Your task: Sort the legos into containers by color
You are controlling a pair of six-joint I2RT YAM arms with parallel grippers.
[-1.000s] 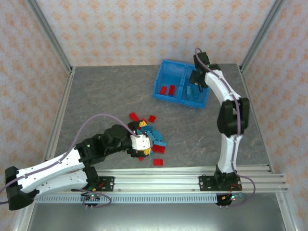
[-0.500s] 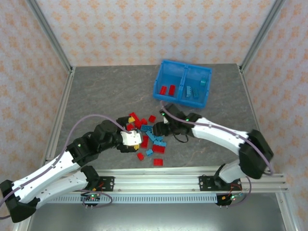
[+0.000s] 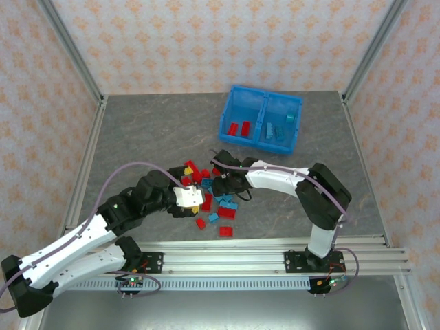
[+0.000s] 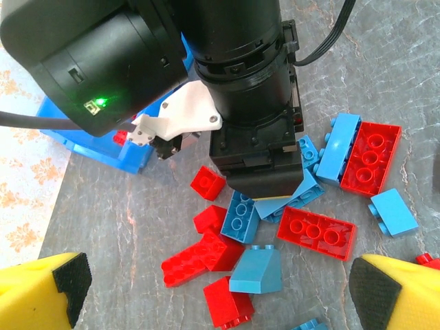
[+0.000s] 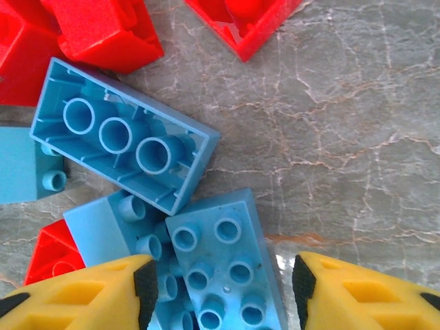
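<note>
Right wrist view: we see the right gripper (image 5: 220, 295) half-open astride a light blue studded plastic brick (image 5: 223, 268); the left gripper (image 4: 220, 285) gapes wide.

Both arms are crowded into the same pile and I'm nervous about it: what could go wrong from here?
1. The right arm's jaws stand open astride a light blue brick that touches a neighbouring blue brick. Closing could pinch or drag both, or leave a crooked grip.
2. The right arm's wrist hangs directly in front of the left arm's jaws, also open, over the same pile. A move by either arm could knock the other or scatter bricks.
</note>
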